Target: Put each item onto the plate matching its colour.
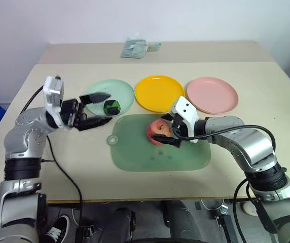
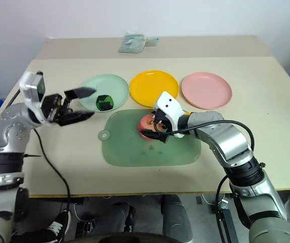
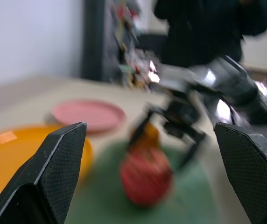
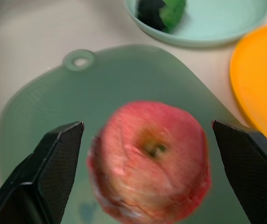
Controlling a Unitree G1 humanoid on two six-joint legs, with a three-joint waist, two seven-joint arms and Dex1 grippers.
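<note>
Counter (image 1: 266, 152): beige top against a pale wall, a folded cloth (image 1: 135, 48) lying at the far edge. I am logging what is sitting on it.

Plates, one row: green plate (image 1: 122, 90), yellow plate (image 1: 157, 93), pink plate (image 1: 213, 95). In front of them, a green mat (image 1: 145, 157).

Items: the green-black chunk (image 1: 112, 107) is resting on the green plate, so I am counting that one as done. The apple (image 1: 158, 131) is sitting on the mat, not yet plated. The orange fruit (image 3: 145, 135) is showing just behind the apple in the left wrist view; the yellow plate is standing bare. Two of three are remaining, by my reckoning.

Left end effector (image 1: 95, 110): fingers spread, holding nothing, hanging over the near rim of the green plate.

Right end effector (image 4: 147, 158): fingers spread wide to either side of the apple, not touching it.

Labels, brands, writing: I am finding none legible.
</note>
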